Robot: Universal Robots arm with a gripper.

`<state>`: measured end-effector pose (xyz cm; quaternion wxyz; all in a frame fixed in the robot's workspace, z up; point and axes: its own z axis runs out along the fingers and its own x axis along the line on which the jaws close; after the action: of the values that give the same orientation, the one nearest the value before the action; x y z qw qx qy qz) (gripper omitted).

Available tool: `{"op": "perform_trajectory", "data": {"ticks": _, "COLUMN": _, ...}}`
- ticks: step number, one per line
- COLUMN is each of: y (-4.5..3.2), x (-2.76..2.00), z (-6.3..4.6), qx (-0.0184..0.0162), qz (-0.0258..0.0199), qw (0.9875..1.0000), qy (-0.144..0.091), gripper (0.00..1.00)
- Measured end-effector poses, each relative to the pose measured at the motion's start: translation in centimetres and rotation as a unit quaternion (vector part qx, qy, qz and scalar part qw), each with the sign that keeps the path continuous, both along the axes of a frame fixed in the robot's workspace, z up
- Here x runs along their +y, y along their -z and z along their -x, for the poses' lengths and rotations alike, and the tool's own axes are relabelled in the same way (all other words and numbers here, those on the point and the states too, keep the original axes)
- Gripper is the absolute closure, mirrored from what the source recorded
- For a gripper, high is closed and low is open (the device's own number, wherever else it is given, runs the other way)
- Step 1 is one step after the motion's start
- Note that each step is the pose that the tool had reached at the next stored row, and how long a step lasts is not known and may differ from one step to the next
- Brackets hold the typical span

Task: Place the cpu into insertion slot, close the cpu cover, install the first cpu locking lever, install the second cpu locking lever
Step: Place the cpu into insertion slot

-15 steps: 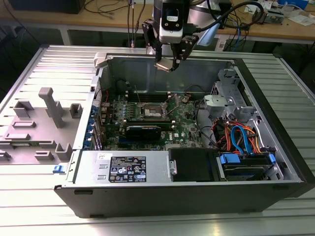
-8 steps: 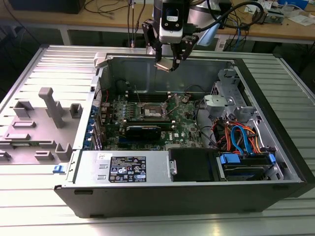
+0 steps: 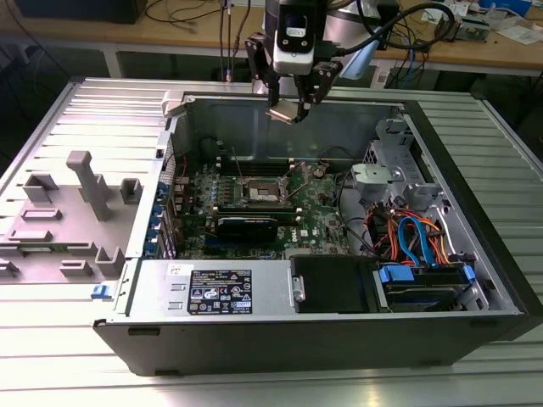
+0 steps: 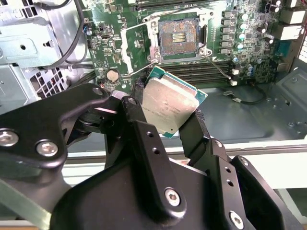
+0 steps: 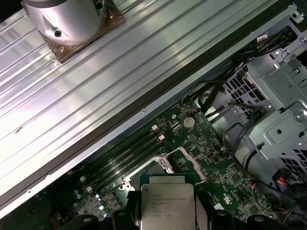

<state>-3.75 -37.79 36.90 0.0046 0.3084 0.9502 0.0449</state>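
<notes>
My gripper (image 3: 287, 108) hangs above the far wall of the open computer case (image 3: 475, 280), shut on the cpu (image 3: 284, 112). The cpu (image 4: 169, 106) is a flat silver-grey square with a green edge, pinched at two opposite sides by the black fingers (image 4: 139, 110). In the first wrist view the cpu (image 5: 166, 205) shows its metal top. The insertion slot (image 3: 263, 192) lies on the green motherboard below and nearer the camera, its dark contact field (image 4: 179, 37) uncovered. Thin wire levers (image 4: 136, 70) stand out from its corners. I cannot tell the cpu cover apart from the slot's silver rim.
Long black memory slots (image 4: 201, 72) run between the slot and the case wall. A black graphics card (image 3: 246, 225), a power supply (image 3: 216, 292) and a drive bay with blue and orange cables (image 3: 416, 237) are inside the case. A grey fixture block (image 3: 68, 212) sits on the exterior view's left.
</notes>
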Motion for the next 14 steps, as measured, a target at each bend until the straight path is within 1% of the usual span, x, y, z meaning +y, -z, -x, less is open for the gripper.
{"op": "perform_trajectory", "data": {"ticks": 2, "y": 0.02, "x": -0.06, "z": 0.01, "qx": -0.0001, "qz": -0.0001, "qw": 1.0, "qy": 0.005, "gripper": 0.45}}
{"op": "perform_trajectory", "data": {"ticks": 6, "y": 0.06, "x": -0.31, "z": 0.01, "qx": -0.0001, "qz": 0.0, "qw": 0.9999, "qy": 0.01, "gripper": 0.45}}
{"op": "perform_trajectory", "data": {"ticks": 8, "y": 0.09, "x": -0.32, "z": 0.0, "qx": 0.0, "qz": 0.0002, "qw": 0.9998, "qy": 0.02, "gripper": 0.45}}
{"op": "perform_trajectory", "data": {"ticks": 10, "y": 0.16, "x": -0.32, "z": 0.0, "qx": 0.0, "qz": 0.0003, "qw": 0.9994, "qy": 0.036, "gripper": 0.45}}
{"op": "perform_trajectory", "data": {"ticks": 12, "y": 0.22, "x": -0.32, "z": 0.0, "qx": 0.0, "qz": 0.0004, "qw": 0.9987, "qy": 0.052, "gripper": 0.45}}
{"op": "perform_trajectory", "data": {"ticks": 14, "y": 0.27, "x": -0.32, "z": 0.0, "qx": 0.0, "qz": 0.0006, "qw": 0.9976, "qy": 0.069, "gripper": 0.45}}
